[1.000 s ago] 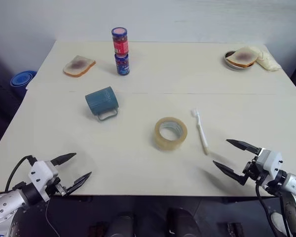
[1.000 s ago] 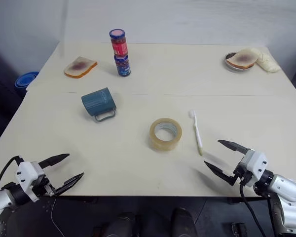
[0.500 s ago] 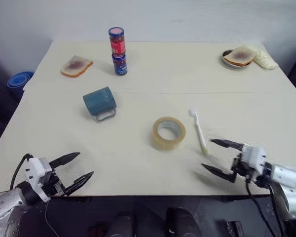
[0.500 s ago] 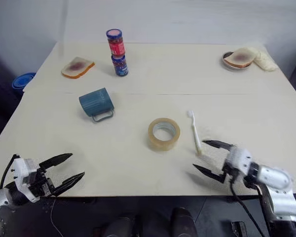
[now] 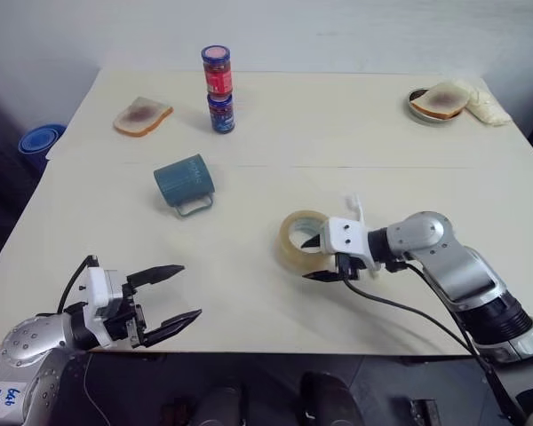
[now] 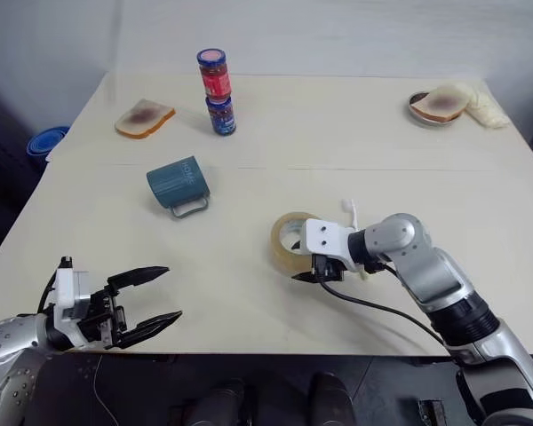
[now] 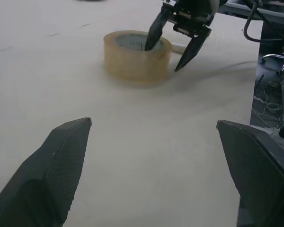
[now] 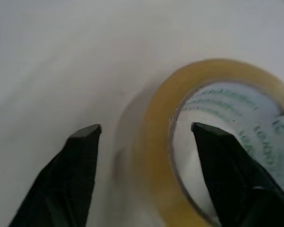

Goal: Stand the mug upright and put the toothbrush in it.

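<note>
Cream tabletop (image 5: 249, 293) fills the middle of the head view, with a pale wall behind it at the top of the frame. Up at the top centre, two small jars (image 5: 218, 89) stand stacked, red on blue. A slice of toast (image 5: 142, 116) lies at the upper left, and at the upper right another slice sits in a small dish (image 5: 435, 102) with a pale cloth just beside it.

Left of centre, the mug (image 5: 184, 184) lies on its side, teal and ribbed, its loop handle pointing toward the bottom of the frame. Right of centre sits the tape roll (image 5: 300, 240), flat on the table. The toothbrush (image 5: 355, 209) lies just beyond it to the right; only its bristle end shows above the arm, the rest is hidden.

The right gripper (image 5: 316, 258) is over at the tape roll, reaching in from the right. Its fingers stand apart and straddle the roll's wall: one black tip is down inside the hole, the other outside the near edge. The right wrist view confirms it, tape roll (image 8: 213, 142) between the two fingers (image 8: 80, 179). Whether they press the roll, I can't tell.

At the lower left, the left gripper (image 5: 171, 295) hovers over the table's front edge, fingers spread wide, nothing between them, pointing toward the tape roll.
</note>
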Motion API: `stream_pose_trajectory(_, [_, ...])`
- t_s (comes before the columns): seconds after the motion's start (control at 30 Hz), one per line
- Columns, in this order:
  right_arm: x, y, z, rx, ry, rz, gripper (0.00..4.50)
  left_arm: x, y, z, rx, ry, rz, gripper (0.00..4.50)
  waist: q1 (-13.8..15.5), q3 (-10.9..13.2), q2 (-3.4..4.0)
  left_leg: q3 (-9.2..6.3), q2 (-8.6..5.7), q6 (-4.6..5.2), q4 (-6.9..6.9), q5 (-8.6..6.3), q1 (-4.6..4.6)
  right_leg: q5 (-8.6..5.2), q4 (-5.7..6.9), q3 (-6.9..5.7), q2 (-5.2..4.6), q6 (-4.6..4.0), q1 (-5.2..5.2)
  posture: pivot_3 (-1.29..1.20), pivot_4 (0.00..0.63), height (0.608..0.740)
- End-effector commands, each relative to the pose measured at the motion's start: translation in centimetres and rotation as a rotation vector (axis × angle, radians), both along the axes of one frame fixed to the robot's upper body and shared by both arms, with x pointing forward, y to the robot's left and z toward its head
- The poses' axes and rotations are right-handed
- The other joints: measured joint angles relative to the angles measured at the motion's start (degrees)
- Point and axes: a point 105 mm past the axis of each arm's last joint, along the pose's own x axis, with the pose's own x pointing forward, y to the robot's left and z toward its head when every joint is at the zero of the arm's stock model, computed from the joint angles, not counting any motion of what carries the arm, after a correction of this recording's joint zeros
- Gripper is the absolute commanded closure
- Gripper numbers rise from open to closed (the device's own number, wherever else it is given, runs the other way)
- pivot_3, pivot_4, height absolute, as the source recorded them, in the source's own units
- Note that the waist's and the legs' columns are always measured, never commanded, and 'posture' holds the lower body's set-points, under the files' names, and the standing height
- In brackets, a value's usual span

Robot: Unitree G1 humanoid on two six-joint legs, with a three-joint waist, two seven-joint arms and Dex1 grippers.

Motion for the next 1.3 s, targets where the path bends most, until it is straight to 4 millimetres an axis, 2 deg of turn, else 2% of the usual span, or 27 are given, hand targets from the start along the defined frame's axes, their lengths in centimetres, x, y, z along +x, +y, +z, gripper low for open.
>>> stream_pose_trajectory(0.03, [-0.1, 0.0, 0.9, -0.033, -0.020, 0.036, 2.72, -0.1, -0.6, 0.9, 0.000, -0.051, -0.013, 0.00, -0.01, 0.00, 0.00, 0.00, 0.03, 0.00, 0.01, 0.00, 0.00, 0.00, 0.00, -0.01, 0.02, 0.00, 0.00, 0.00, 0.150, 0.740])
stream_pose_trajectory(0.13, [0.1, 0.0, 1.7, 0.001, -0.035, 0.040, 3.77, 0.0, -0.7, 0.8, -0.002, -0.058, -0.007, 0.00, 0.04, 0.00, 0.00, -0.01, 0.04, 0.00, 0.02, 0.00, 0.00, 0.00, 0.01, -0.02, 0.03, 0.00, 0.00, 0.00, 0.150, 0.740])
stream_pose_trajectory(0.2, [-0.4, 0.0, 3.1, 0.104, -0.029, 0.075, 3.86, 0.0, -0.7, 0.8, -0.004, -0.059, -0.006, 0.00, 0.10, 0.01, -0.01, 0.00, 0.03, 0.00, 0.03, 0.00, 0.00, 0.01, 0.01, -0.01, 0.02, 0.02, 0.00, 0.00, 0.150, 0.740])
stream_pose_trajectory(0.23, [-1.0, -0.1, 4.7, 0.220, -0.011, 0.088, 3.86, 0.1, -0.7, 0.8, -0.005, -0.060, -0.005, 0.00, 0.15, 0.02, -0.03, 0.00, 0.02, 0.00, 0.03, 0.00, -0.01, 0.01, 0.01, -0.01, 0.02, 0.02, 0.00, 0.00, 0.150, 0.740])
stream_pose_trajectory(0.33, [-2.1, -3.0, 8.2, 0.401, -0.022, 0.060, 3.86, 0.2, -0.5, 0.7, -0.014, -0.062, 0.003, 0.00, 0.29, 0.09, -0.03, -0.04, 0.02, 0.00, 0.03, 0.00, -0.06, 0.02, -0.01, -0.05, 0.01, 0.04, 0.00, 0.00, 0.150, 0.740])
stream_pose_trajectory(0.43, [-1.7, -7.4, 9.5, 0.421, -0.058, -0.093, 3.86, 0.3, -0.3, 0.6, -0.015, -0.060, 0.008, 0.00, 0.76, 0.10, -0.03, -0.05, -0.02, 0.03, 0.03, 0.00, -0.08, 0.04, -0.04, -0.06, -0.01, 0.07, 0.02, 0.00, 0.150, 0.740])
stream_pose_trajectory(0.5, [-0.6, -12.3, 9.5, 0.362, -0.099, -0.272, 3.86, 0.5, -0.2, 0.6, -0.016, -0.062, 0.009, 0.00, 1.09, 0.10, -0.03, -0.01, -0.03, 0.07, 0.04, -0.01, -0.08, 0.06, -0.11, -0.04, -0.02, 0.11, 0.05, 0.00, 0.150, 0.740])
stream_pose_trajectory(0.53, [-0.1, -15.2, 8.8, 0.301, -0.116, -0.373, 3.86, 0.6, -0.4, 0.8, -0.020, -0.069, 0.002, 0.00, 1.21, 0.10, -0.04, 0.01, -0.04, 0.09, 0.05, 0.00, -0.07, 0.07, -0.14, -0.03, -0.02, 0.12, 0.07, 0.00, 0.150, 0.740])
stream_pose_trajectory(0.6, [0.6, -19.9, 7.4, 0.202, -0.130, -0.539, 3.86, 0.8, -0.9, 1.3, -0.019, -0.103, -0.027, 0.00, 1.46, 0.10, -0.04, 0.07, -0.06, 0.13, 0.06, 0.02, -0.06, 0.08, -0.16, 0.01, -0.02, 0.15, 0.09, 0.00, 0.150, 0.740])
stream_pose_trajectory(0.67, [0.9, -23.0, 5.9, 0.143, -0.124, -0.634, 3.86, 0.8, -2.1, 2.4, -0.029, -0.133, -0.083, 0.00, 1.36, 0.10, -0.04, 0.14, -0.06, 0.14, 0.06, 0.03, -0.04, 0.08, -0.15, 0.03, -0.02, 0.15, 0.09, 0.00, 0.150, 0.740])
stream_pose_trajectory(0.8, [1.9, -27.0, 3.5, 0.101, -0.104, -0.805, 3.86, 0.5, -4.4, 4.6, -0.064, -0.178, -0.196, 0.00, 0.17, 0.26, 0.29, 0.28, -0.01, 0.15, 0.06, 0.04, -0.01, 0.09, -0.14, 0.08, 0.01, 0.17, 0.07, 0.00, 0.150, 0.740])
stream_pose_trajectory(0.93, [2.3, -28.6, 3.2, 0.092, -0.133, -0.872, 2.60, 0.4, -5.4, 5.4, -0.096, -0.165, -0.240, 0.00, -1.09, 0.28, 0.49, 0.38, 0.09, 0.10, -0.06, 0.07, 0.05, 0.09, -0.15, 0.13, 0.10, 0.17, 0.04, 0.00, 0.150, 0.740])
stream_pose_trajectory(1.1, [1.9, -29.4, 5.7, 0.104, -0.226, -0.846, 0.87, 0.9, -4.7, 4.7, -0.090, -0.146, -0.194, 0.00, -1.37, 0.28, 0.49, 0.36, 0.14, 0.07, -0.07, 0.07, 0.05, 0.09, -0.17, 0.14, 0.16, 0.17, 0.04, 0.00, 0.150, 0.740])
stream_pose_trajectory(1.13, [1.8, -28.9, 6.9, 0.145, -0.251, -0.808, 0.50, 1.3, -3.9, 4.5, -0.098, -0.136, -0.147, 0.00, -1.35, 0.28, 0.49, 0.36, 0.14, 0.07, -0.07, 0.07, 0.05, 0.09, -0.18, 0.15, 0.16, 0.17, 0.04, 0.00, 0.150, 0.740])
stream_pose_trajectory(1.17, [1.7, -27.0, 8.4, 0.237, -0.276, -0.703, 0.15, 1.9, -2.3, 3.8, -0.088, -0.131, -0.059, 0.00, -1.32, 0.28, 0.49, 0.35, 0.14, 0.07, -0.06, 0.07, 0.04, 0.09, -0.20, 0.16, 0.16, 0.17, 0.04, 0.00, 0.150, 0.740])
stream_pose_trajectory(1.23, [1.1, -23.7, 9.6, 0.343, -0.294, -0.532, 0.07, 2.5, 0.5, 2.5, -0.047, -0.114, 0.070, 0.00, -1.32, 0.29, 0.55, 0.32, 0.16, 0.07, -0.07, 0.07, 0.04, 0.09, -0.23, 0.17, 0.18, 0.17, 0.04, 0.00, 0.150, 0.740])
stream_pose_trajectory(1.3, [0.0, -19.9, 8.7, 0.407, -0.278, -0.384, 0.07, 2.6, 2.1, 1.8, -0.005, -0.107, 0.141, 0.00, -1.21, 0.26, 0.40, 0.29, 0.29, 0.00, -0.06, 0.05, 0.05, 0.09, -0.23, 0.15, 0.32, 0.17, 0.05, 0.00, 0.150, 0.740])
